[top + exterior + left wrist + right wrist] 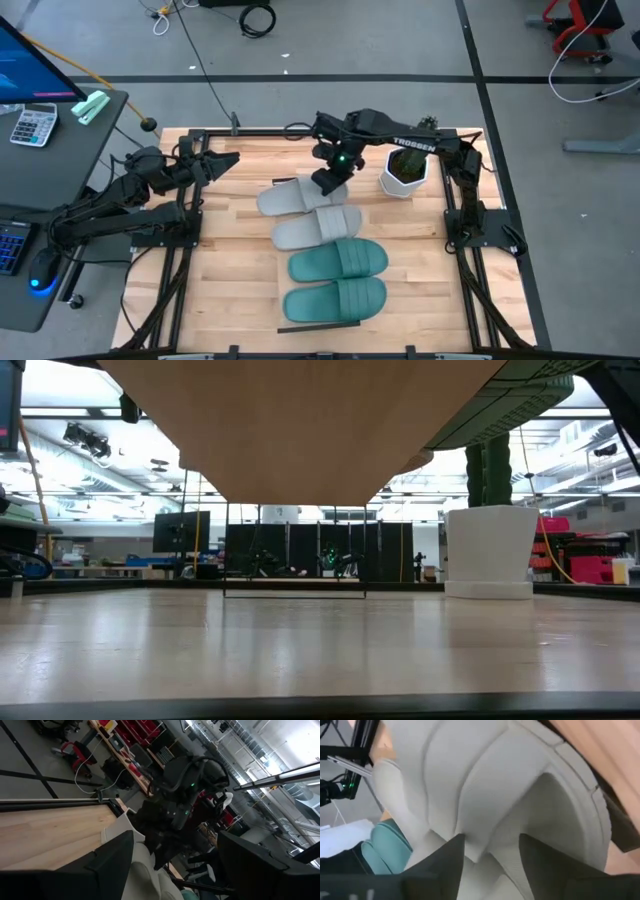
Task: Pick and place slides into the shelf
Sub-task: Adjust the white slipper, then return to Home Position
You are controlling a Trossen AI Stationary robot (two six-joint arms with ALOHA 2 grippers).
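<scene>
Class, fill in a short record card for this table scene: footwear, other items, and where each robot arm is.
grey slides: two, side by side, far end of row
teal slides: two, near end of row
plant pot: white, right of the row
right gripper: at the farthest grey slide
left gripper: open, waiting at table's left

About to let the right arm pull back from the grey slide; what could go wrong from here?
1. The right gripper sits right at the far grey slide; withdrawing could drag it.
2. That slide touches the second grey slide, so a nudge may shift both.
3. The potted cactus stands beside the right arm.
</scene>
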